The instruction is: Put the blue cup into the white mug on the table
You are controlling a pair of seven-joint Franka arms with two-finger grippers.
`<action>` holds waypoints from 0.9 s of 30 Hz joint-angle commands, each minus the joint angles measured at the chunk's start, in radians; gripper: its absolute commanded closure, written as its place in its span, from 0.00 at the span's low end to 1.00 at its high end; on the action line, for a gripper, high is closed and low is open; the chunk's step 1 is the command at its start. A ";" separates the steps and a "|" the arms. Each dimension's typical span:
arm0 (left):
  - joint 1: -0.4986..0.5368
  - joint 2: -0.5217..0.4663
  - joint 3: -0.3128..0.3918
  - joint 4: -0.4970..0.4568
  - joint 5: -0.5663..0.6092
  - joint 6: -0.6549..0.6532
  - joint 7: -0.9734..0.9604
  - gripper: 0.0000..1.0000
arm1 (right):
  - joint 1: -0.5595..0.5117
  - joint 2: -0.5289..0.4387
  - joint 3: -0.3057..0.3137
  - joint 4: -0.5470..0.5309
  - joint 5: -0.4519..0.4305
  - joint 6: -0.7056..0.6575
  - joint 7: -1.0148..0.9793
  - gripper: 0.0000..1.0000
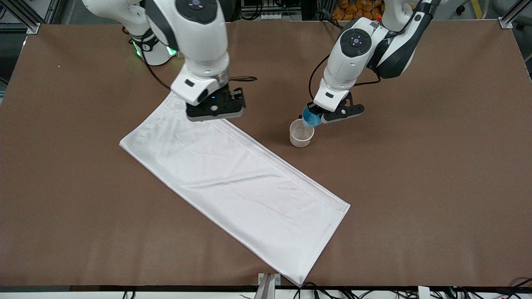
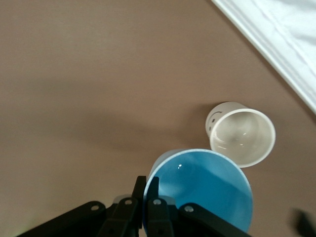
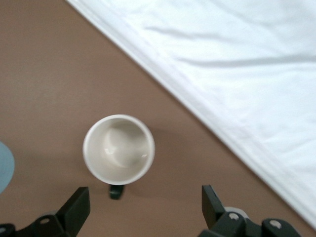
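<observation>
The white cloth (image 1: pixel 235 185) lay nearest the front camera, a long folded rectangle, softly creased, set on a slant across the matte brown table (image 1: pixel 436 174). One end of it was hidden under my right gripper (image 1: pixel 215 109).

Beside the cloth, toward my left arm's end of the table, the white mug (image 1: pixel 301 133) stood upright: a small off-white cylinder with a pale smooth interior. Its black handle barely showed from the front; the right wrist view caught only a stub of it.

My left gripper (image 1: pixel 316 116) hung just above the mug's rim, its fingers (image 2: pixel 129 210) clamped on the wall of the blue cup (image 1: pixel 311 117). The cup was glossy sky-blue plastic, tilted, partly masked by my wrist.

My right gripper moved quickly over the cloth's edge, fingers (image 3: pixel 74 210) spread wide, wrist pointing down.
</observation>
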 commanded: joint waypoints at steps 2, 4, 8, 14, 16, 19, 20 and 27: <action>0.002 -0.008 -0.024 -0.024 -0.011 0.031 -0.024 1.00 | -0.142 -0.106 0.012 -0.051 0.019 -0.071 -0.188 0.00; 0.002 0.006 -0.025 -0.030 -0.010 0.052 -0.025 1.00 | -0.177 -0.123 0.010 -0.054 0.018 -0.080 -0.233 0.00; 0.001 0.035 -0.027 -0.038 -0.010 0.098 -0.025 1.00 | -0.260 -0.137 0.012 -0.056 0.019 -0.089 -0.265 0.00; -0.006 0.084 -0.025 -0.038 0.008 0.161 -0.039 1.00 | -0.395 -0.149 0.012 -0.062 0.030 -0.088 -0.377 0.00; -0.006 0.101 -0.025 -0.036 0.027 0.185 -0.054 1.00 | -0.440 -0.149 0.012 -0.068 0.062 -0.086 -0.431 0.00; -0.009 0.130 -0.025 -0.035 0.060 0.221 -0.096 1.00 | -0.502 -0.149 0.012 -0.089 0.107 -0.077 -0.472 0.00; -0.009 0.141 -0.025 -0.035 0.079 0.230 -0.110 1.00 | -0.516 -0.151 0.012 -0.099 0.110 -0.077 -0.477 0.00; -0.012 0.196 -0.025 -0.021 0.192 0.253 -0.206 1.00 | -0.535 -0.154 0.010 -0.169 0.110 -0.007 -0.477 0.00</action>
